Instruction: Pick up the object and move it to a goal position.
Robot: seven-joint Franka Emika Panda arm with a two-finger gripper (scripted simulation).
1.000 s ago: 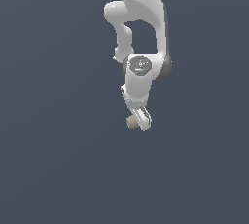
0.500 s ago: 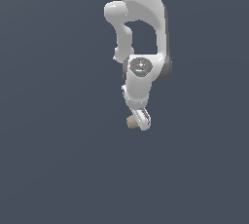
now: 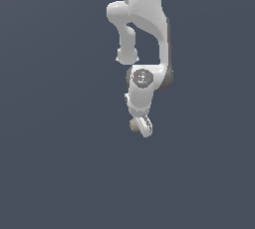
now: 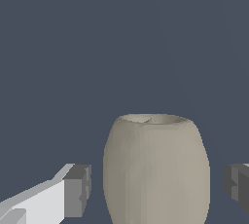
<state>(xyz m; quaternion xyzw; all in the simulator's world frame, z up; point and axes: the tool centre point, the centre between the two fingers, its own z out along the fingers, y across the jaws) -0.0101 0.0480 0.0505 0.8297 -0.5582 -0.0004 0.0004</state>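
The object (image 4: 156,169) is a beige, matte, barrel-shaped lump with a flat dimpled top. It stands between the two grey pads (image 4: 78,189) of my gripper (image 4: 158,185). A narrow gap shows on each side of the object, so the gripper is open around it and neither pad touches it. In the exterior view the white arm reaches down and the gripper (image 3: 141,125) hangs at its lower end. Only a small tan edge of the object (image 3: 133,124) peeks out on the exterior view's left of the fingers.
A plain dark grey-blue surface (image 3: 55,163) fills the scene behind and around the arm. The arm's white links (image 3: 144,14) come in from the top of the exterior view.
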